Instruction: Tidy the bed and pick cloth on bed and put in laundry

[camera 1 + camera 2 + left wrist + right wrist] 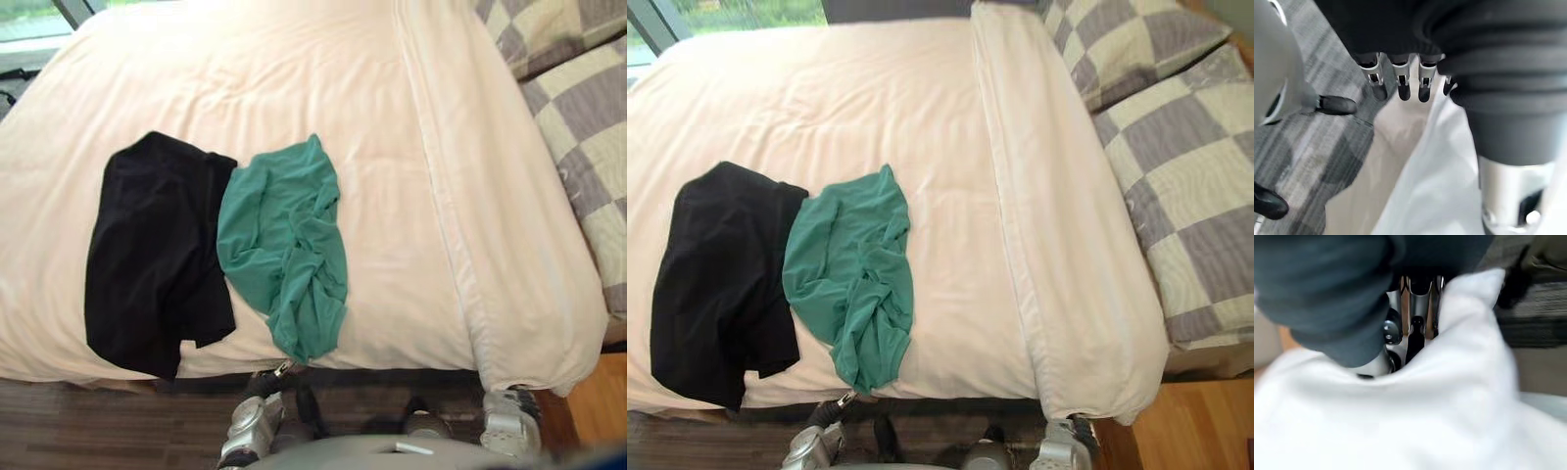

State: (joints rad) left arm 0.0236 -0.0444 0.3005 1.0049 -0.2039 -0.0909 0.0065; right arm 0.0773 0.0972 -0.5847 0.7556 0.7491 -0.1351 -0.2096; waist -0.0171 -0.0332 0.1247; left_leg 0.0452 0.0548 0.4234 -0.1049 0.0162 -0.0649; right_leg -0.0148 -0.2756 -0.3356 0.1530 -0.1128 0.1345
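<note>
Lying side by side at the near edge of the bed are two garments. A black cloth is spread fairly flat on the robot's left. A green cloth sits rumpled just to its right, its edge touching or slightly overlapping the black one. The green cloth's lower end droops over the side of the mattress. The cream duvet covers the bed, and its thick folded band runs across it towards the head. Beyond the band rest checked pillows.

The left hand hangs low in front of the bed, just below the drooping end of the green cloth. In its wrist view the fingers point down, straight and relaxed, over the grey floor and the pale bedside, and hold nothing.

The right hand sits under the near corner of the duvet's folded band. In its wrist view white bedding bunches up against the hand and covers the ends of its fingers, so I cannot tell whether it has hold of the fabric.
</note>
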